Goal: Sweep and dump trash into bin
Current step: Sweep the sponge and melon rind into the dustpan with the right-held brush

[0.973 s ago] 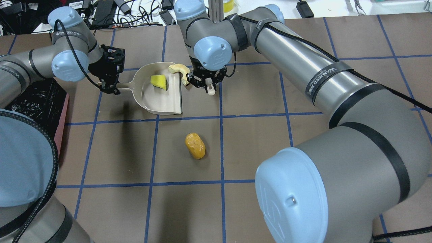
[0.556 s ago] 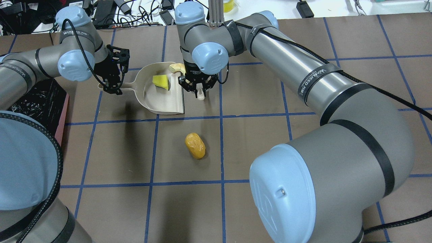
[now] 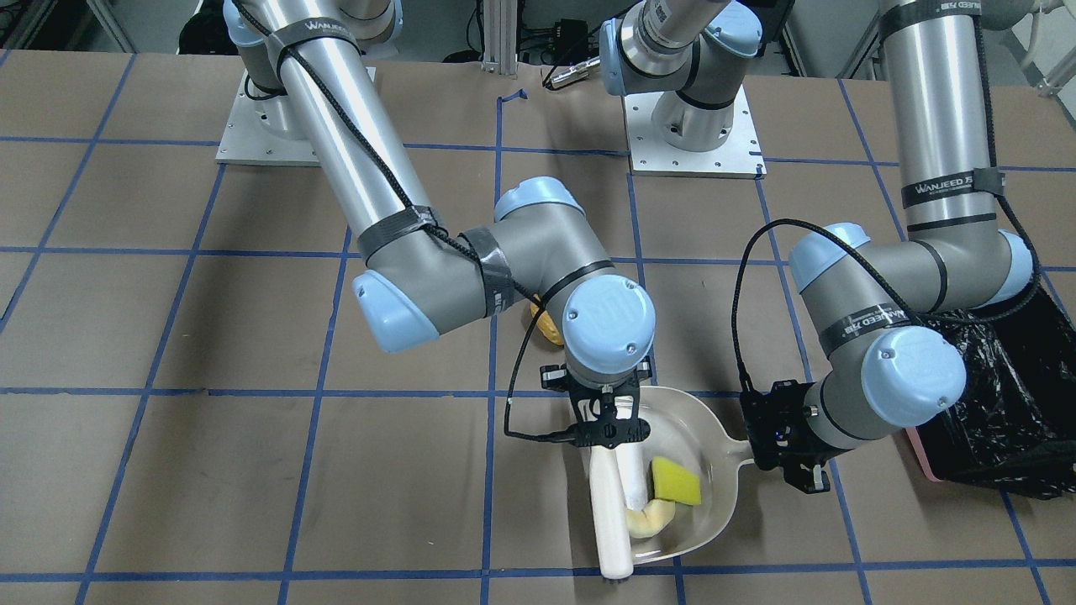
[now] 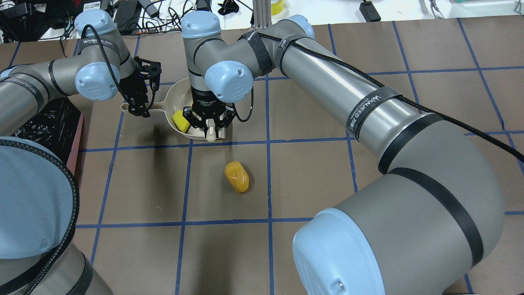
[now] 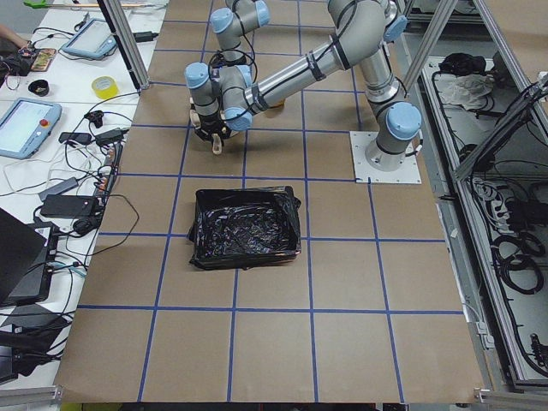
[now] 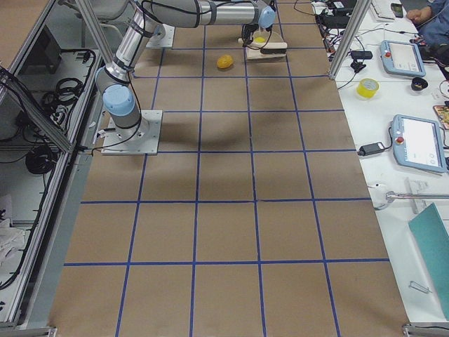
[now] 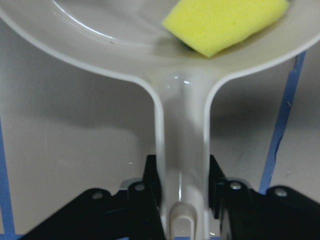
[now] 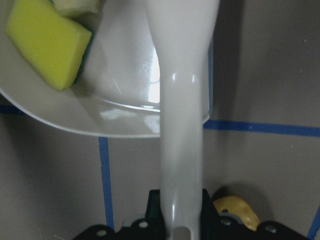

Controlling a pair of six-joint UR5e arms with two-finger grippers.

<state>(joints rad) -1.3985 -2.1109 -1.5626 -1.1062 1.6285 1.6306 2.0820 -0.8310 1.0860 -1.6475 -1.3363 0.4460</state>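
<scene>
The left hand [image 4: 138, 107] is closed on the thin handle of the one cream-white dustpan [image 3: 716, 437]; in the left wrist view the handle sits tight between the two black fingers [image 7: 150, 192]. The right hand [image 4: 210, 129] is closed on the handle of one white brush [image 3: 609, 512], which lies along the open front edge of the dustpan, with its bristle end at the far end from the hand. There are three pieces of trash. Two of them are inside the dustpan: the yellow-green wedge [image 3: 675, 481] rests on the floor of the pan, and the pale crescent slice [image 3: 647, 519] lies just beside it, against the brush. The third piece, the tan-orange lump [image 4: 236, 176], is alone on the brown tabletop [image 4: 311, 164], well apart from the dustpan and nearer to the robot. One bin [image 4: 77, 143], a pink tub with a black bag inside, stands on the tabletop on the robot's left side, beyond the left hand, and it does not touch the dustpan.
</scene>
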